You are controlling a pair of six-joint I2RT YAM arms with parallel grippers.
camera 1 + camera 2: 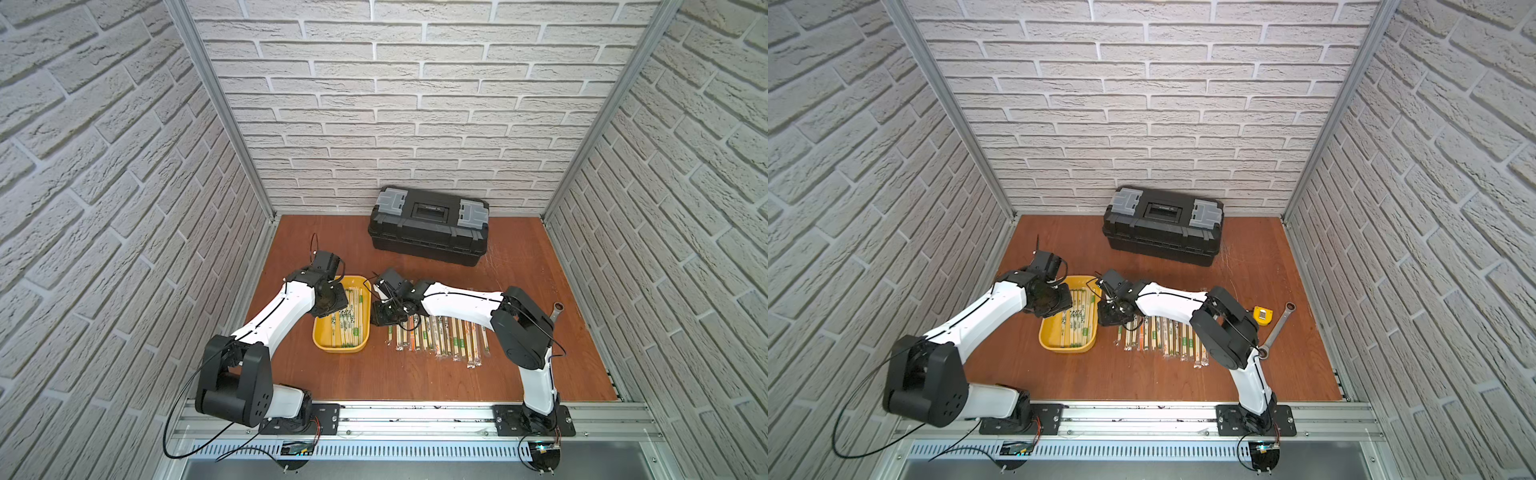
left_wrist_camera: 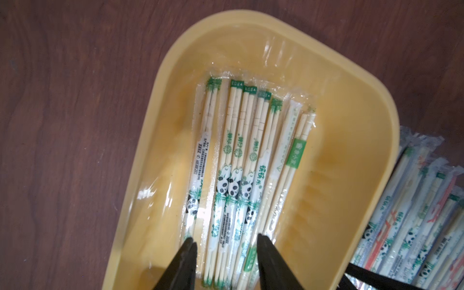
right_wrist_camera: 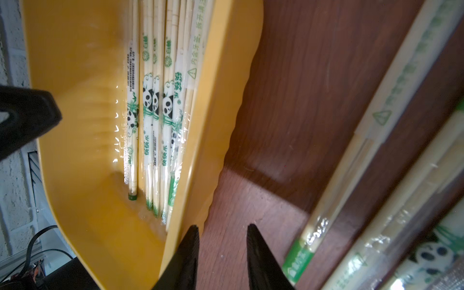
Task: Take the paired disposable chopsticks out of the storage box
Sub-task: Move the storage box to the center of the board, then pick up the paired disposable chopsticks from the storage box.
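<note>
Inside the storage box (image 2: 351,155), chopstick pairs (image 2: 233,175), likely light and slippery-sleeved, are straddled near their ends by the parted left end effector (image 2: 226,241).

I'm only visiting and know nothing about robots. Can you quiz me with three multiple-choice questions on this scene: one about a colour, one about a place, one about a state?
1. The storage box is: A blue; B yellow; C white.
2. The black toolbox stands: A by the back wall; B between the arm bases; C inside the storage box.
3. The right gripper is: A shut on a chopstick pair; B shut on the toolbox handle; C open, holding nothing.

Answers:
1 B, its walls are yellow in every view.
2 A, it sits at the far edge in both top views.
3 C, the right wrist view shows bare table between the fingertips.
</note>
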